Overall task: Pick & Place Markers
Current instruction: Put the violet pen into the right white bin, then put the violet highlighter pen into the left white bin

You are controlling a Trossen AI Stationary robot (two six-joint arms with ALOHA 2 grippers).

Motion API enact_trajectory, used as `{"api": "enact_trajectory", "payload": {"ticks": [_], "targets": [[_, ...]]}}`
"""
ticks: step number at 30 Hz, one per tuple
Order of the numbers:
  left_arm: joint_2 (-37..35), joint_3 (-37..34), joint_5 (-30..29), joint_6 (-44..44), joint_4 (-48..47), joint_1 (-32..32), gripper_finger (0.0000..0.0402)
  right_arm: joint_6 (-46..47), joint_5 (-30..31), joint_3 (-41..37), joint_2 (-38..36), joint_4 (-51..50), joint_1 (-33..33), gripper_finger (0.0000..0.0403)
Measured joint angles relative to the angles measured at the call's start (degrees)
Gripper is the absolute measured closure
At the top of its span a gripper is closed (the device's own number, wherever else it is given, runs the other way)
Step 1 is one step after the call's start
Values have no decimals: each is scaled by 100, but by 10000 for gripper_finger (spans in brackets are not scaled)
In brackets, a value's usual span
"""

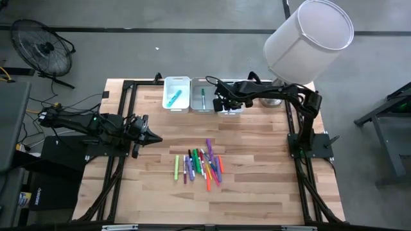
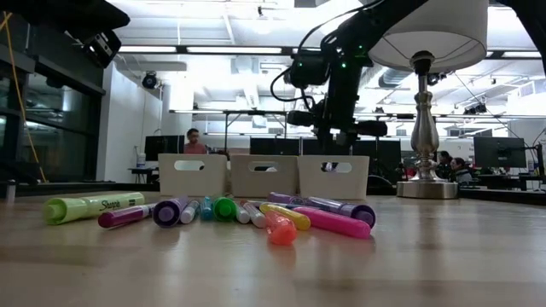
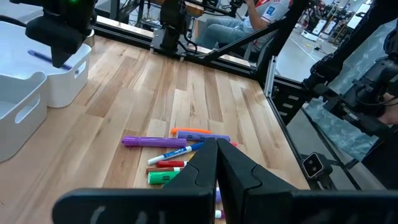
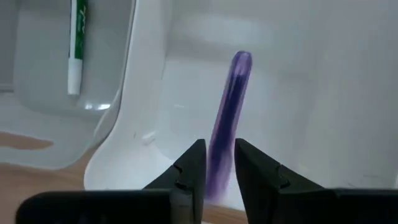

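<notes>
Worktop: wood, markers heaped mid-front, bins at back.
Room: open office, lamp.
Right tool: slightly parted, purple marker between fingers, grip unclear.
Left tool: closed, empty.

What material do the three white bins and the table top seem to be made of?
White bins: most likely plastic, smooth and a little glossy; the right wrist view shows soft reflections, rounded moulded corners and thin walls. Table top: wood, apparently butcher block with a matte or satin finish; it shows narrow light strips with visible grain.
</notes>
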Motion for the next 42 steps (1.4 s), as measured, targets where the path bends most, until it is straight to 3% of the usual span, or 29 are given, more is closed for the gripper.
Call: {"api": "enact_trajectory", "payload": {"ticks": [14,25,35,42], "targets": [[0,0,20,-127,-175,0,401,-32,-48,3,-158,277,30,231],[-2,0,15,-129,-170,0,401,-165,100,12,-819,685,433,226],[-2,0,11,-164,-169,0,401,73,116,13,-999,706,1381,226],[-2,0,-4,-142,-168,0,401,683,455,13,-999,364,2083,226]]}}
